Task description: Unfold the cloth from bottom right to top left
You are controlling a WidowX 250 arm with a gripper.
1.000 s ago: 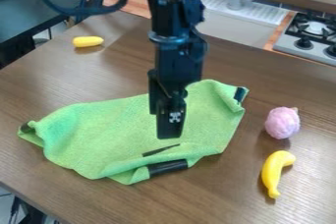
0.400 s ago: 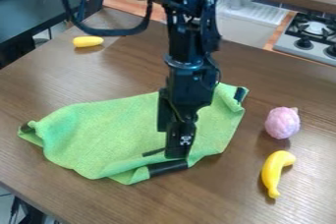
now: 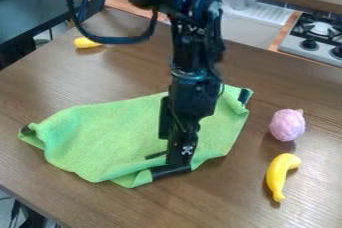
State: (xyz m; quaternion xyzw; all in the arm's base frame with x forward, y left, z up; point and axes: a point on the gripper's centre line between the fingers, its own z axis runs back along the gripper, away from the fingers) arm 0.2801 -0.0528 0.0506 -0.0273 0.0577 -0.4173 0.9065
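Observation:
The black gripper (image 3: 179, 161) hangs down over the lower right part of the green cloth (image 3: 120, 134), its tip at the black-taped edge near the front corner. Whether it holds the cloth there cannot be made out. The cloth lies rumpled across the middle of the table, with folded-over edges at its front, its left end and its upper right corner. Dark tape marks show at those corners, and a thin dark strip lies just left of the gripper's tip.
On the brown table (image 3: 220, 197), a pink toy (image 3: 288, 125) and a yellow banana (image 3: 280, 177) lie right of the cloth. Another yellow toy (image 3: 87, 43) is at the upper left. A toy stove (image 3: 314, 39) stands beyond the table's far edge.
The gripper has lowered almost straight down to the cloth's taped front edge. The cloth and the toys have stayed in place.

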